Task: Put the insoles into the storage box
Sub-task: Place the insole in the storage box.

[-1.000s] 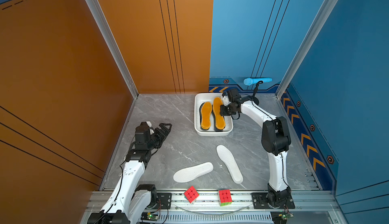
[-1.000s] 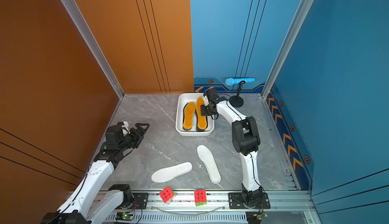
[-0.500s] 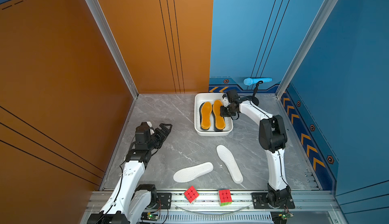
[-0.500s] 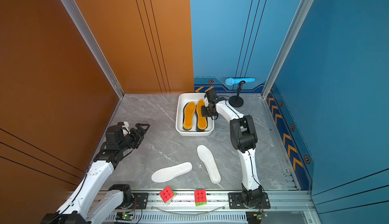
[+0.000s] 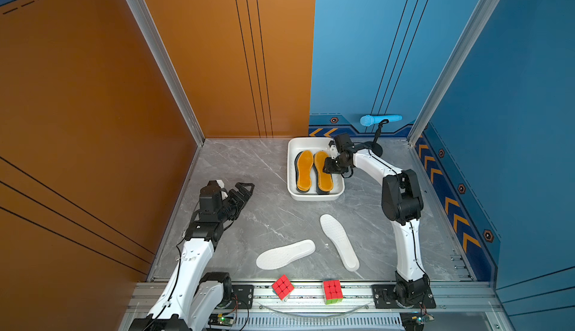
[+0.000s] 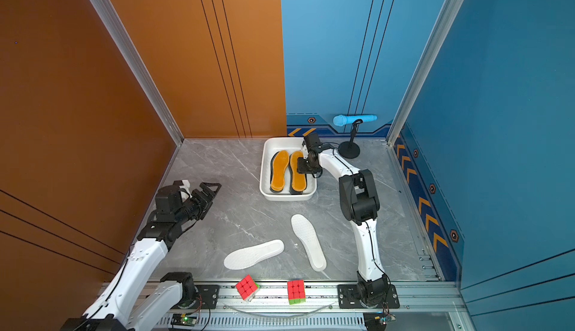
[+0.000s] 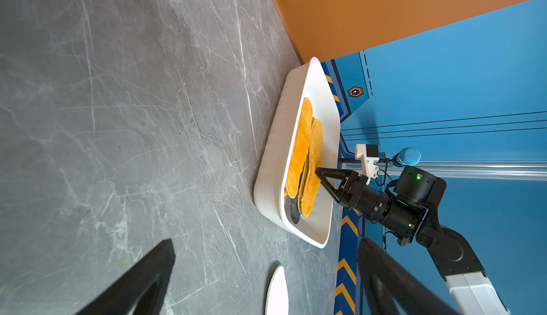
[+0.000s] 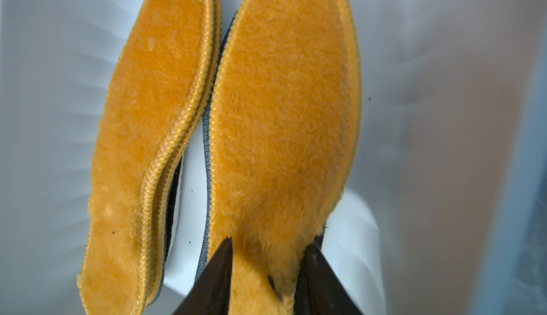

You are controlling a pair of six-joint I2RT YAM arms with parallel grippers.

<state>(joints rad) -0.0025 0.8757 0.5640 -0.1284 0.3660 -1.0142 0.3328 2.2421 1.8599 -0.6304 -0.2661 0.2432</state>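
Middle of orange insole (image 8: 281, 121) lies between parted right fingers (image 8: 213, 284).

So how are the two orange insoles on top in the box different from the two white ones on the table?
The orange insoles look fuzzy; the white insoles look bumpy. The orange insoles lie inside the storage box, the white insoles outside it on the table. The orange insoles lie side by side, pointing the same way; the white insoles lie apart, at an angle. Both pairs are flat and foot-shaped.
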